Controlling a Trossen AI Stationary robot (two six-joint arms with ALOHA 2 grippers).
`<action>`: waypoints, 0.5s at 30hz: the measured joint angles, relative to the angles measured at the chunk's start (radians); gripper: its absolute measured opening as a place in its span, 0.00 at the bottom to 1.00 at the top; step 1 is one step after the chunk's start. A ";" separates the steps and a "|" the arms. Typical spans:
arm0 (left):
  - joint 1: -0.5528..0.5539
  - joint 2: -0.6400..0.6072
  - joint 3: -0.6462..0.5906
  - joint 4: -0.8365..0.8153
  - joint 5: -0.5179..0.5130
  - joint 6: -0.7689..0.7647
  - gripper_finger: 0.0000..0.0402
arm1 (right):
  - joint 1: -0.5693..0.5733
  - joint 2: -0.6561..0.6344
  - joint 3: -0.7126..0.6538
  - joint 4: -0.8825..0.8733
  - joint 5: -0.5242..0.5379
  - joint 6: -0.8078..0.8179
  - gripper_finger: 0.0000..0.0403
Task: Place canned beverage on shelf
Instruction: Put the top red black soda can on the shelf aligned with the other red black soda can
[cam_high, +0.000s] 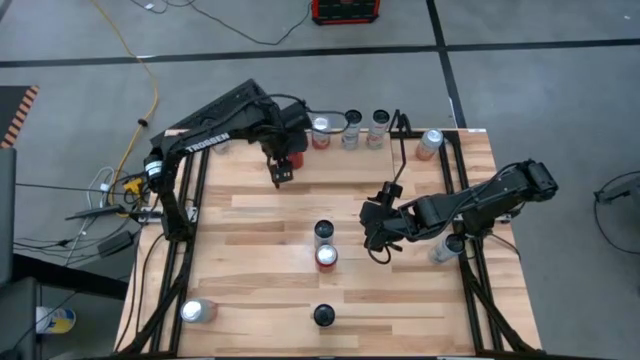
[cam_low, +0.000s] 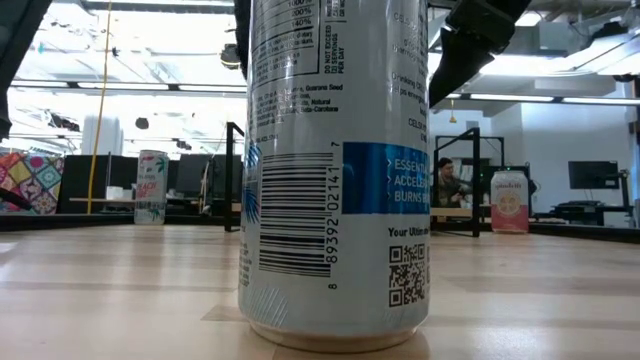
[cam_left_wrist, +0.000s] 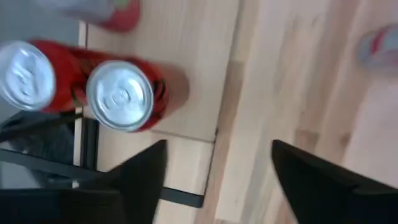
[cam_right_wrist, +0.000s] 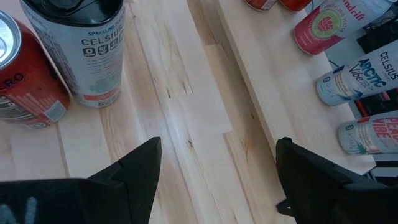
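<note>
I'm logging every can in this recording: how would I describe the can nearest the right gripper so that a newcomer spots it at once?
Start at the middle of the light wooden table, just left of the open right gripper. Two upright cans stand touching there. The wanted one is the silver-white can with the dark top, on the side towards the black wire shelf; its neighbour is the red can with a plain silver lid.

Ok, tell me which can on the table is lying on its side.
The silver can at the table's near-left corner. It lies flat; the others, like the black-topped can, stand upright.

Two red cans (cam_left_wrist: 127, 94) upright on wooden table (cam_left_wrist: 280, 93), gripper (cam_left_wrist: 214, 180) empty, fingers apart
</note>
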 joint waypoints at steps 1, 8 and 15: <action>0.001 0.001 -0.028 0.018 -0.007 0.008 0.57 | 0.000 0.000 0.000 0.000 0.000 0.000 0.72; 0.005 0.002 -0.149 0.134 -0.009 0.081 0.06 | 0.000 0.000 0.000 0.000 0.000 0.000 0.72; 0.040 0.002 -0.184 0.212 -0.024 0.123 0.00 | 0.000 0.000 0.000 0.000 -0.001 0.000 0.72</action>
